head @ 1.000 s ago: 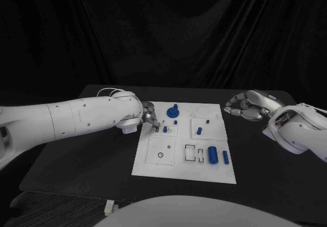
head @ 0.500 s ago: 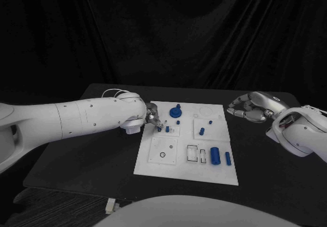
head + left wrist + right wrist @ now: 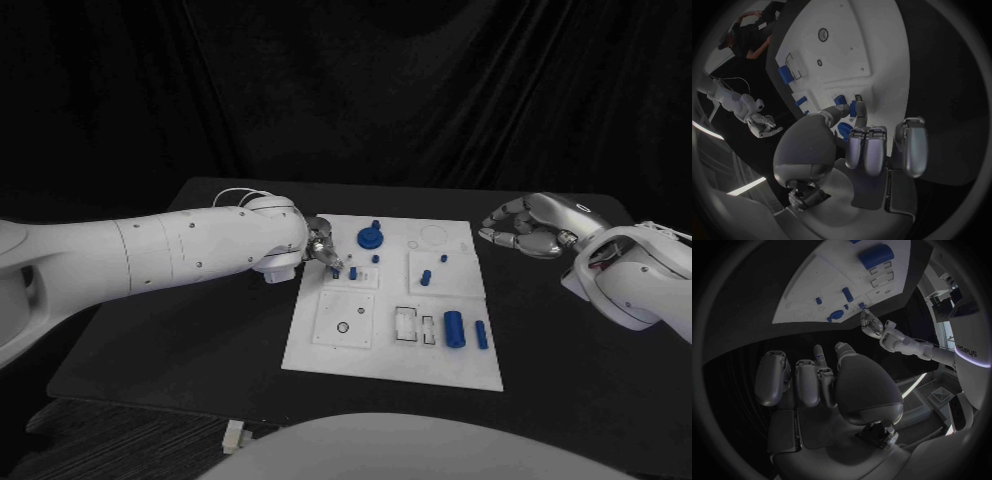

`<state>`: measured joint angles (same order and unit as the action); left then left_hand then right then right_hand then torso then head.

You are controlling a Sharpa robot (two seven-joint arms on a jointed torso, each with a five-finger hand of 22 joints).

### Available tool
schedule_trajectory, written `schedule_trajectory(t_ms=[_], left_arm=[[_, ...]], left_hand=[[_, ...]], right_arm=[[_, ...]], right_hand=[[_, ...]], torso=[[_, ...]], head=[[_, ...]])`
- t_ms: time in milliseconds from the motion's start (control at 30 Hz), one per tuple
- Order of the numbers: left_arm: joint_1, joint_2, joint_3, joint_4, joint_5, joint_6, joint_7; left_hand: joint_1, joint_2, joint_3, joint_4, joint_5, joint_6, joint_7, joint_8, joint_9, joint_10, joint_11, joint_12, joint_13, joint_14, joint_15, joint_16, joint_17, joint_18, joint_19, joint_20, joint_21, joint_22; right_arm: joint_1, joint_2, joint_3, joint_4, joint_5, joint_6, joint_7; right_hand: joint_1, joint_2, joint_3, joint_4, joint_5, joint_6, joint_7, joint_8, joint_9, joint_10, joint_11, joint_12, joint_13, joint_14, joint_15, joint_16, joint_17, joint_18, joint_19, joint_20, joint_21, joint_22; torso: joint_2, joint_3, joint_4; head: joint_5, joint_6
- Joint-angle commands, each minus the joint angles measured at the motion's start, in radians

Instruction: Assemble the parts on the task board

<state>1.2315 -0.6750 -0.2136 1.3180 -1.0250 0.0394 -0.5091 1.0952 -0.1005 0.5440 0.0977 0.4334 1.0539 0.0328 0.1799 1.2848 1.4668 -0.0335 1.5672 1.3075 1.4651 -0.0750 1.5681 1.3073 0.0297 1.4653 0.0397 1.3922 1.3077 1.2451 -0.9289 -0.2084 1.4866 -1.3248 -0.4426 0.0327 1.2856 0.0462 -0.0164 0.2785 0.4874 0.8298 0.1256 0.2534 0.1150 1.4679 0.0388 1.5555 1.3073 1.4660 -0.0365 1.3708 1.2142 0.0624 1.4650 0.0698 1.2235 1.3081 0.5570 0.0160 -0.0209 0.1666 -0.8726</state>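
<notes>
The white task board (image 3: 389, 360) lies in the middle of the black table. My left hand (image 3: 319, 250) hovers over the board's far left part and pinches a small blue peg (image 3: 852, 108) between thumb and a finger, just above the plate (image 3: 842, 50). Two short blue pegs (image 3: 352, 272) stand close beside it, and a round blue part (image 3: 371, 237) sits farther back. A blue cylinder (image 3: 453, 328) and a thin blue bar (image 3: 480, 335) lie near the board's right front. My right hand (image 3: 529, 226) hangs above the table right of the board, fingers curled in and holding nothing.
Two more blue pegs (image 3: 428, 277) stand on the board's right half. Empty sockets (image 3: 343, 327) mark the board's front left. Bare black tabletop (image 3: 188, 330) lies on both sides of the board. My left hand (image 3: 871, 322) also appears at the board's edge (image 3: 817, 280) in the right wrist view.
The camera has shifted a little, so the whole picture moved. Both hands keep their places relative to the board.
</notes>
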Motion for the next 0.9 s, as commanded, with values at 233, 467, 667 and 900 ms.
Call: schedule_trajectory(t_ms=[233, 467, 667, 900], left_arm=[[-0.004, 0.008, 0.001, -0.011, -0.043, 0.007, 0.026], [-0.008, 0.013, 0.001, -0.018, -0.046, -0.003, 0.032], [-0.014, 0.016, 0.001, -0.021, -0.046, 0.000, 0.033], [-0.019, 0.019, 0.001, -0.025, -0.047, 0.008, 0.033]], left_hand=[[0.002, 0.009, 0.022, -0.018, -0.002, -0.004, -0.003, 0.003, 0.002, 0.104, -0.002, 0.004, 0.263, 0.106, -0.004, 0.003, 0.263, 0.016, -0.001, -0.006, -0.006, 0.202], [0.001, 0.010, 0.022, -0.018, -0.003, -0.004, -0.003, 0.004, 0.002, 0.104, -0.002, 0.004, 0.263, 0.106, -0.004, 0.003, 0.263, 0.016, -0.001, -0.006, -0.006, 0.202], [0.001, 0.010, 0.022, -0.018, -0.003, -0.004, -0.003, 0.004, 0.002, 0.104, -0.002, 0.004, 0.263, 0.106, -0.004, 0.003, 0.263, 0.016, -0.001, -0.006, -0.006, 0.202], [0.000, 0.010, 0.021, -0.019, -0.004, -0.004, -0.003, 0.004, 0.002, 0.104, -0.002, 0.004, 0.263, 0.106, -0.004, 0.003, 0.263, 0.016, -0.001, -0.006, -0.006, 0.202]], right_arm=[[-0.002, -0.001, 0.001, 0.002, -0.002, -0.025, 0.008], [-0.002, -0.001, 0.001, 0.002, -0.002, -0.027, 0.009], [-0.003, -0.002, 0.001, 0.002, -0.002, -0.024, 0.008], [-0.003, -0.001, 0.001, 0.002, -0.002, -0.020, 0.007]], right_hand=[[0.017, 0.002, 0.010, 0.000, 0.018, 0.012, 0.001, -0.004, -0.003, 0.074, 0.002, -0.006, 0.217, 0.041, 0.001, -0.003, -0.003, 0.014, -0.003, 0.000, -0.006, 0.157], [0.017, 0.002, 0.010, 0.000, 0.020, 0.012, 0.001, -0.004, -0.003, 0.074, 0.002, -0.006, 0.217, 0.041, 0.001, -0.004, -0.003, 0.014, -0.003, 0.000, -0.007, 0.157], [0.017, 0.002, 0.010, 0.000, 0.020, 0.012, 0.001, -0.004, -0.003, 0.074, 0.002, -0.006, 0.217, 0.041, 0.001, -0.004, -0.003, 0.014, -0.003, 0.000, -0.007, 0.157], [0.024, -0.001, 0.015, 0.002, 0.044, 0.014, 0.001, -0.006, -0.006, 0.074, 0.002, -0.006, 0.217, 0.042, 0.001, -0.002, -0.002, 0.013, -0.002, -0.001, -0.006, 0.158]], torso=[[0.000, 0.0001, 0.0003], [0.001, -0.0004, 0.0000], [0.001, 0.0000, 0.0001], [0.000, -0.0001, 0.0001]], head=[[0.002, 0.000], [0.003, 0.000], [0.001, 0.000], [0.003, 0.000]])
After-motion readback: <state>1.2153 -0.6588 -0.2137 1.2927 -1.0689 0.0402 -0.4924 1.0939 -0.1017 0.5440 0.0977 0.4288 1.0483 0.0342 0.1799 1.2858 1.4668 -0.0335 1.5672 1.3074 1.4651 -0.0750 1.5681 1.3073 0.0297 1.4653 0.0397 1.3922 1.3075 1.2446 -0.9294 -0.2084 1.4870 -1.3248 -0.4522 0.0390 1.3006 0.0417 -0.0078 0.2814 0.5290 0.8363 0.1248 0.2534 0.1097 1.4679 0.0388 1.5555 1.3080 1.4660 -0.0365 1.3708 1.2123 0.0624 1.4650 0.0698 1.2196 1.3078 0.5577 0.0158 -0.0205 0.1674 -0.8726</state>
